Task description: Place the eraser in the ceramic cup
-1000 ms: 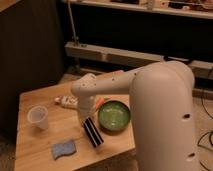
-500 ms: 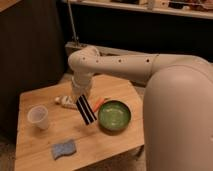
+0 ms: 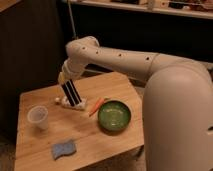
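Note:
The eraser [image 3: 71,93], a long black block with thin pale stripes, hangs at a slant above the back left part of the wooden table [image 3: 85,137]. My gripper [image 3: 65,79] is shut on its upper end, at the tip of the white arm that reaches in from the right. The ceramic cup [image 3: 39,118] is whitish and tapered and stands upright on the table's left side. It is to the lower left of the eraser and apart from it.
A green bowl [image 3: 114,115] sits right of centre. Between bowl and eraser lies an orange stick-like thing [image 3: 96,106], and beneath the eraser a white tube [image 3: 78,105]. A blue wavy-edged sponge [image 3: 64,149] lies near the front edge. Dark shelving stands behind the table.
The gripper has carried the eraser up off the table's front middle and leftward toward the back left, closer to the cup. The eraser still hangs at a slant.

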`<state>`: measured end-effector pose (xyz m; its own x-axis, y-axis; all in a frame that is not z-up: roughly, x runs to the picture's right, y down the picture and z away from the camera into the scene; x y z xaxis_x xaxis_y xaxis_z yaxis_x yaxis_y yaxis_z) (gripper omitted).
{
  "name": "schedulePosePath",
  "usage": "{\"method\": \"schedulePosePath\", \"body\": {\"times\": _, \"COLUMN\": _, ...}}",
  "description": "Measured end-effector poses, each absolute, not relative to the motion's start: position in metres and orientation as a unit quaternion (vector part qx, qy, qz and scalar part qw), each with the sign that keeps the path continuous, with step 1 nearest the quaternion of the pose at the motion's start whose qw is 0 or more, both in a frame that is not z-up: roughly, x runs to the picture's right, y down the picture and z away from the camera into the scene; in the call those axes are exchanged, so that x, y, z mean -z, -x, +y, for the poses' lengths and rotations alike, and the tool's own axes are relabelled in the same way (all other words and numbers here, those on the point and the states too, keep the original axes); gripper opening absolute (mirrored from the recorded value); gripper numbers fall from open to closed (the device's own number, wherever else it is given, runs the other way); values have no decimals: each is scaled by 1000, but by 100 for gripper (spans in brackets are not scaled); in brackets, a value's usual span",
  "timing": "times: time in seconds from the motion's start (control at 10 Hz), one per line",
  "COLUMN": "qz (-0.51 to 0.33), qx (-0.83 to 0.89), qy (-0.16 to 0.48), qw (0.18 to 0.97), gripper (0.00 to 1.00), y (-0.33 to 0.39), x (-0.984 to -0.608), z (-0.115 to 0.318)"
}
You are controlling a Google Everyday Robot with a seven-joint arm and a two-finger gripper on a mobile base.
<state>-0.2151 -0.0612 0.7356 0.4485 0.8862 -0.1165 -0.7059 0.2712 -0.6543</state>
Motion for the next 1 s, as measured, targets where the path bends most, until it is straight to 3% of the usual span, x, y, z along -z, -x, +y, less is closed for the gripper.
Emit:
{"method": "schedulePosePath", "body": {"times": 0.5, "qz": -190, "qx": -479, "qy": 378, "qw": 769, "gripper": 0, "y": 264, "x": -728, "z": -91}}
{"method": "schedulePosePath", "body": {"times": 1.0, "qz": -209, "qx": -471, "qy": 456, "qw": 726, "gripper": 0, "y": 330, "x": -699, "z": -59}}
